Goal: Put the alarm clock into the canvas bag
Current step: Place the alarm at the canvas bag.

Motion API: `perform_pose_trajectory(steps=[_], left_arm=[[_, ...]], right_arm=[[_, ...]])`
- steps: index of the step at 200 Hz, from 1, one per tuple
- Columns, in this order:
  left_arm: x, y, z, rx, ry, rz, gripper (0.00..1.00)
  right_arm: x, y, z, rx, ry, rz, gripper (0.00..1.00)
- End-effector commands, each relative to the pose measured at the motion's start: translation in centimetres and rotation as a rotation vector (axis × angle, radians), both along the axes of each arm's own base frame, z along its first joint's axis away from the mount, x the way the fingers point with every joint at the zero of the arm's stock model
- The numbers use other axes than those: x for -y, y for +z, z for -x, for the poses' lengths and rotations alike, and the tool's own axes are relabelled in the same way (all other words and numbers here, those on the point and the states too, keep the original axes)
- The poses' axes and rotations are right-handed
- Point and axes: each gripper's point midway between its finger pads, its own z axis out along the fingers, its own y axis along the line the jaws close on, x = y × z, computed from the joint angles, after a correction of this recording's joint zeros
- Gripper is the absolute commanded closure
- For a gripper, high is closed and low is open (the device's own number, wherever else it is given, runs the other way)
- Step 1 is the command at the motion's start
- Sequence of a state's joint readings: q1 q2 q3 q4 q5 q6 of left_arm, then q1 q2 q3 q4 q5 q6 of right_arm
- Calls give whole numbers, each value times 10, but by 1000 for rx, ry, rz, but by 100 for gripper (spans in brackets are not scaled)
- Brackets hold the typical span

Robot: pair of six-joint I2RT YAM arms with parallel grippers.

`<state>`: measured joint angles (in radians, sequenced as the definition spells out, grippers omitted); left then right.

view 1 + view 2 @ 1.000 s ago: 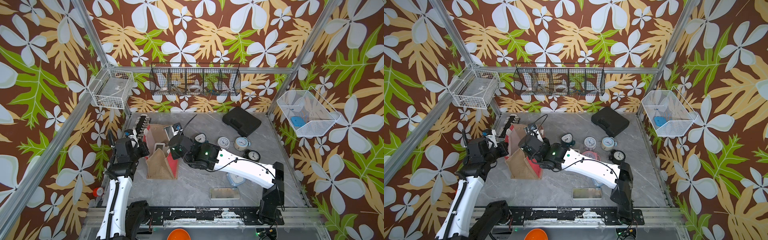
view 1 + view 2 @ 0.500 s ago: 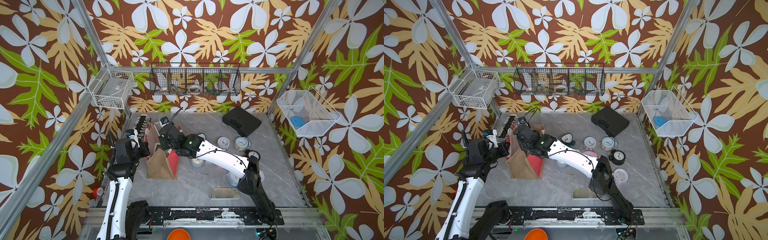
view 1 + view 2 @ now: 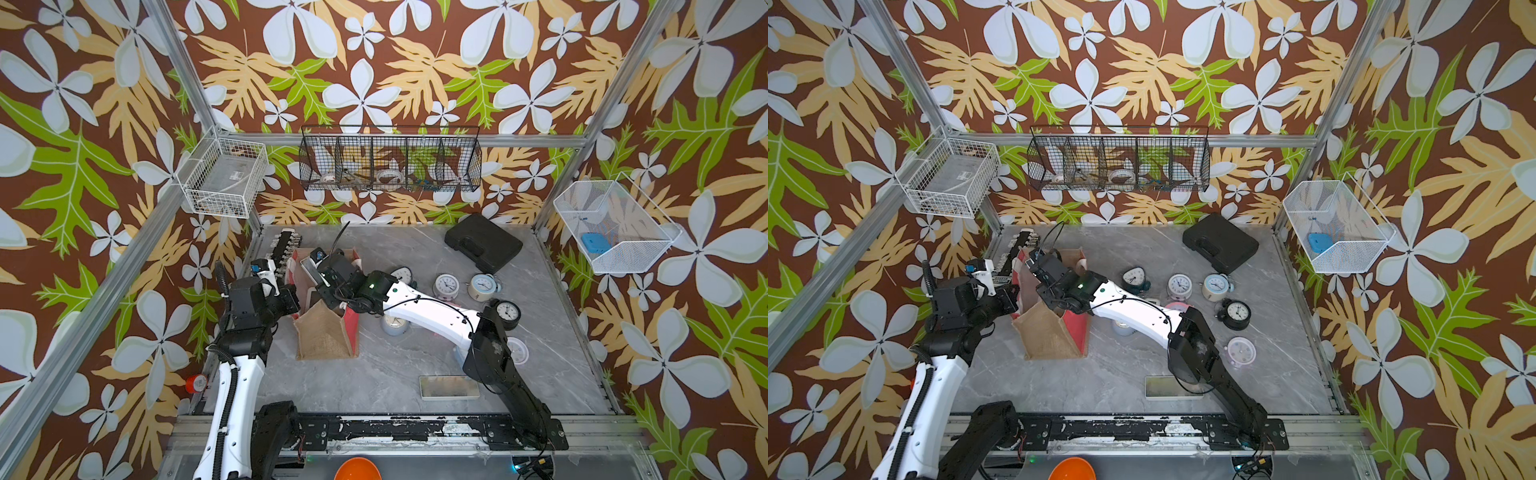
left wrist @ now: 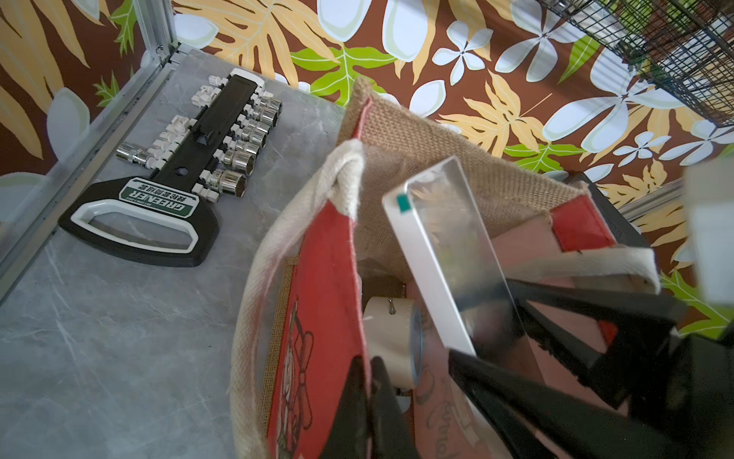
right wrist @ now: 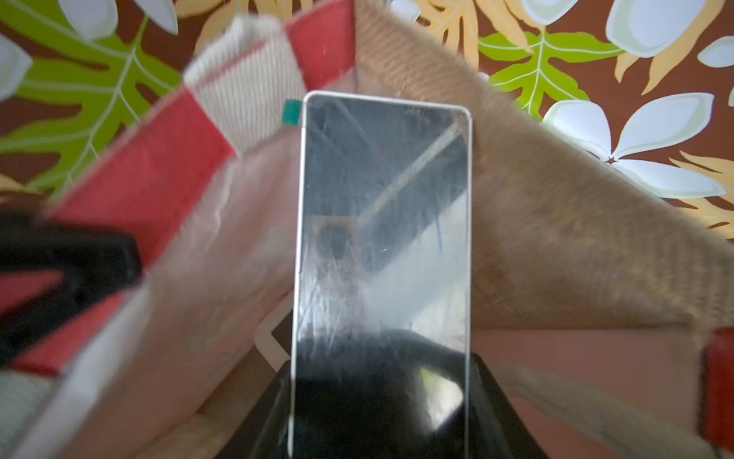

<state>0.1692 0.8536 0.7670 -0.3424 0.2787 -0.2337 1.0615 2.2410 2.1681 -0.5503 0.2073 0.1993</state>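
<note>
**Flat clock arriving at the bag's mouth**

Nearest the base, the left end effector is staying clamped shut on the bag's red panel and is keeping the mouth pulled open. Just past it, the right end effector is gripping the flat clock by its lower end. A second ago that arm was reaching in from the right of the bag, by the round clocks. Now it is hanging at the opening with the clock tilted between the burlap walls. So the carry is ending and the release is coming up next: the clock is at the mouth, held, not yet resting inside. Deeper in, what looks like a cream clock is lying on the bag's floor and is likely narrowing the landing room. Farther back, the socket rail is sitting on the bench, well apart from both arms.
</note>
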Motion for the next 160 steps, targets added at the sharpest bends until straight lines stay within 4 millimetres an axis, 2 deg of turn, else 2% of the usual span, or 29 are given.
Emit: perform_pose_trajectory(steps=[1, 30, 51, 65, 89, 116, 160], left_arm=[[-11, 11, -5, 39, 52, -37, 100], [-11, 8, -8, 21, 48, -33, 100], [-11, 9, -10, 21, 49, -32, 100], [-9, 9, -11, 26, 37, -27, 100], [-4, 7, -14, 13, 7, -7, 100], [-7, 6, -15, 8, 21, -17, 100], [-8, 7, -19, 1, 22, -17, 100]], right_arm=[[6, -5, 14, 0, 98, 62, 54], [14, -16, 27, -25, 166, 111, 54], [11, -28, 40, -68, 250, 142, 54], [8, -38, 47, -96, 299, 158, 55], [-6, -51, 69, -168, 440, 146, 55], [-12, -71, 87, -235, 558, 185, 54], [-9, -113, 91, -302, 598, 271, 52]])
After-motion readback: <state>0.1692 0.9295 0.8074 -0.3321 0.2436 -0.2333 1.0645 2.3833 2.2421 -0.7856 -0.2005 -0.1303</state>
